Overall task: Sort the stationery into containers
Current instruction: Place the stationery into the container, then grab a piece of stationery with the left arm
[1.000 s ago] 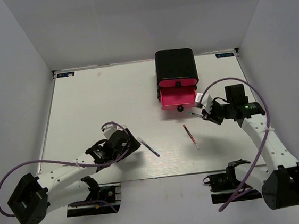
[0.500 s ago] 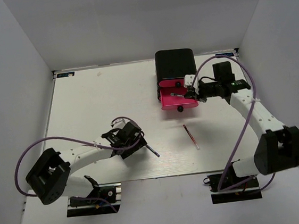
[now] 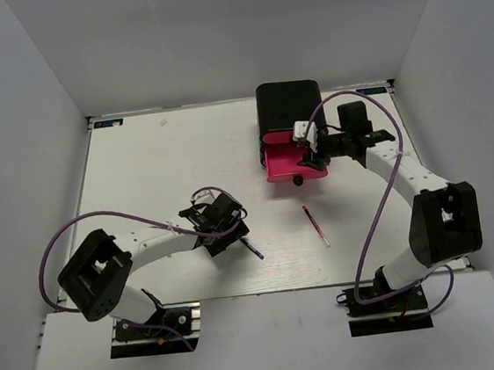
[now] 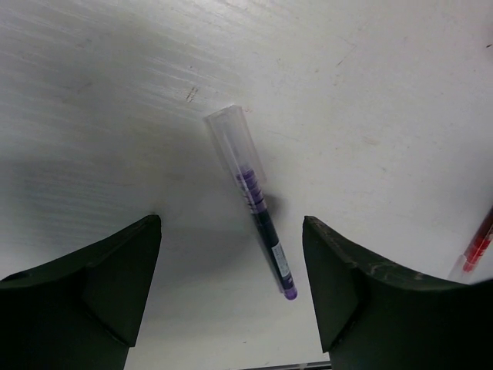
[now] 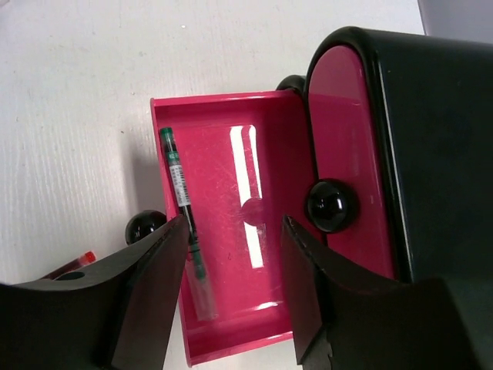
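Observation:
A purple pen with a clear cap (image 4: 254, 200) lies flat on the white table, between the spread fingers of my left gripper (image 4: 229, 225), untouched. From above, the left gripper (image 3: 237, 235) hovers at this pen (image 3: 253, 249). My right gripper (image 5: 233, 223) is open and empty over the pulled-out pink drawer (image 5: 239, 339). A green pen (image 5: 182, 194) lies inside along the drawer's front wall. In the top view the right gripper (image 3: 312, 156) is at the open drawer (image 3: 283, 171) of the black cabinet (image 3: 290, 103). A red pen (image 3: 316, 225) lies on the table in front.
The drawer above the open one is shut, its black knob (image 5: 330, 204) beside my right finger. The open drawer's knob (image 3: 298, 180) points toward the arms. The red pen's tip shows at the right edge of the left wrist view (image 4: 481, 243). White walls surround the table.
The right gripper carried the green pen from right of the cabinet to over the open drawer and let it go inside. The left gripper moved right to the purple pen.

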You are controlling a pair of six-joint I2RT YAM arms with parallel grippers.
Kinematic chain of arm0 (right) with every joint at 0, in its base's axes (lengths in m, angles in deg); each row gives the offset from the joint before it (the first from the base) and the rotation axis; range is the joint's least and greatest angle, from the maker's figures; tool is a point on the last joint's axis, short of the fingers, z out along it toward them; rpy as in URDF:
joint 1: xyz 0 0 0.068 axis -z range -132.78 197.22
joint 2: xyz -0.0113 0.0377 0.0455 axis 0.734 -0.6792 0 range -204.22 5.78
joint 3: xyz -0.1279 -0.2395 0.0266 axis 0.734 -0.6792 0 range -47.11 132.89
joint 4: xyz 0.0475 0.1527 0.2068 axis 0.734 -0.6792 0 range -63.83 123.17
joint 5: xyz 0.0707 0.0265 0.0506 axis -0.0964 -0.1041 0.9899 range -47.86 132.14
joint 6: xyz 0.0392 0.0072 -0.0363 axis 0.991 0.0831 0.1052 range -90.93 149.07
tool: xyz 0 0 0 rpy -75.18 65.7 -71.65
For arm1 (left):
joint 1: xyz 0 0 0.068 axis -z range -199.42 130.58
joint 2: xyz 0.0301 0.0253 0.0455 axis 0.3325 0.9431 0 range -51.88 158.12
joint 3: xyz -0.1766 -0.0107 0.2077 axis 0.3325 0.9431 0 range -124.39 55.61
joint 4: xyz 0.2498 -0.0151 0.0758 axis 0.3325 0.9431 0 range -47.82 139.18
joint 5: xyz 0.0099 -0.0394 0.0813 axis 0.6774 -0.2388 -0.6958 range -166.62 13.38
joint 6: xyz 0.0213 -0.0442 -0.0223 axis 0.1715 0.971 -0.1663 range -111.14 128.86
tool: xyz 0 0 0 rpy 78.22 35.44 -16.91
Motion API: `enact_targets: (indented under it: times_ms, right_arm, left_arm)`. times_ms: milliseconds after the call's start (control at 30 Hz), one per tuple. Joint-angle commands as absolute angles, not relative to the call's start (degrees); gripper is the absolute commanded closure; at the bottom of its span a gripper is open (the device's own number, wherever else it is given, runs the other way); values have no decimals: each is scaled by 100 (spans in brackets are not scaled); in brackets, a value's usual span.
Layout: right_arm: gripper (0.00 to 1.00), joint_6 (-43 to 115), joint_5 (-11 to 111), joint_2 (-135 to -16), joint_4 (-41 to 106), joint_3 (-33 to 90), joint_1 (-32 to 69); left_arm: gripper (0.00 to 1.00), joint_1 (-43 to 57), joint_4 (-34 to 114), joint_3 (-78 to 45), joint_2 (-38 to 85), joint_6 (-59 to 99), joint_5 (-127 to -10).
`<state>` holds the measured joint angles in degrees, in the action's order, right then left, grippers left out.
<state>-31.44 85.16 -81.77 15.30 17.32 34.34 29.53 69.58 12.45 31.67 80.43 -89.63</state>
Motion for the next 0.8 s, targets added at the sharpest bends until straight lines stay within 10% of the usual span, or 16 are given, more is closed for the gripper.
enact_targets:
  times_ms: [0,400,767]
  right_arm:
    - [43,-2842,8591,-7887,1849,1750,3439]
    - [43,-1260,8758,-4758,2877,-578,3465]
    - [41,-450,8099,-3843,3466,-1485,3509]
  left_arm:
    - [16,2980,7048,1131,3302,8119,-8918]
    - [30,3033,7803,394,4224,8172,-8918]
    - [69,3033,8033,269,4753,8058,-8787]
